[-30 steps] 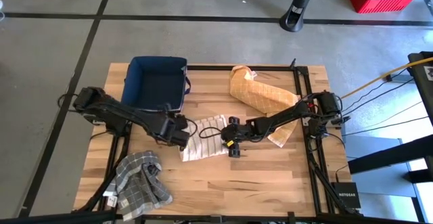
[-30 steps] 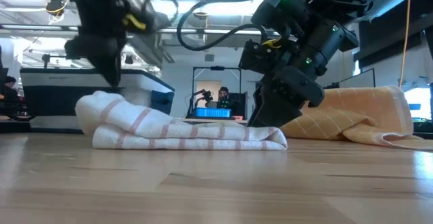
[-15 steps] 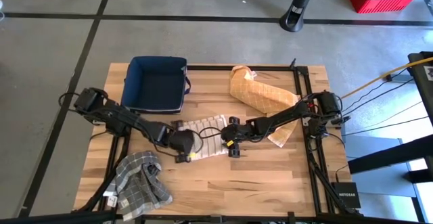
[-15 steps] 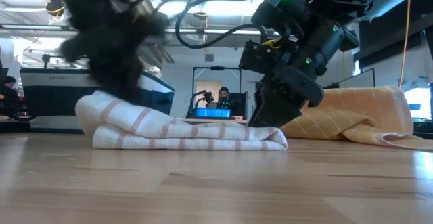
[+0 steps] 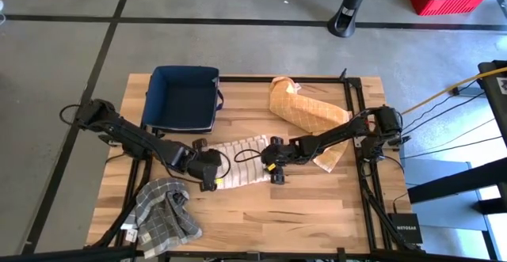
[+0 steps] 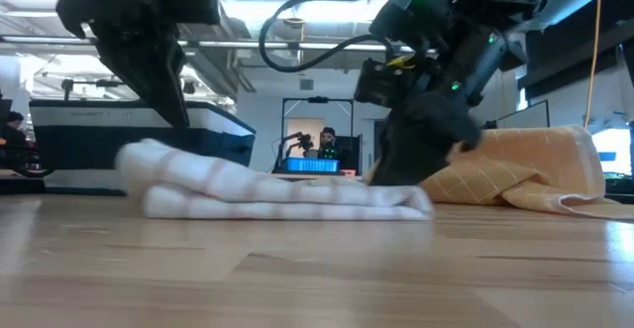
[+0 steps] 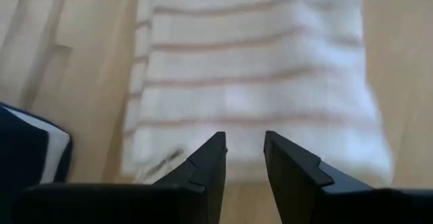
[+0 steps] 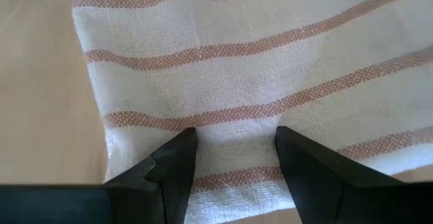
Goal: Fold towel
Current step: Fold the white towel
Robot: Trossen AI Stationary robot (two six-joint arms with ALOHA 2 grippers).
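A white towel with thin red stripes lies folded in layers on the wooden table, its long side running left to right. My left gripper hangs just above the towel's left end. It slants down, with a narrow gap between its fingers and nothing in that gap. My right gripper stands half open, down on the towel's right end. My right gripper sets both spread fingertips on the towel's top layer, close to its right end edge. It comes slanting down from the table's right side. A small pucker of cloth shows between the fingers. The towel lies flat on the table.
A navy bin stands at the far left. A tan checked towel lies at the far right, just behind my right arm, and a crumpled grey checked towel at the near left corner. A person sits in the room beyond.
My left gripper has swung off the top of the towel's left end toward the table's near edge. It has tipped to a new slant and now stands at the middle of that end.
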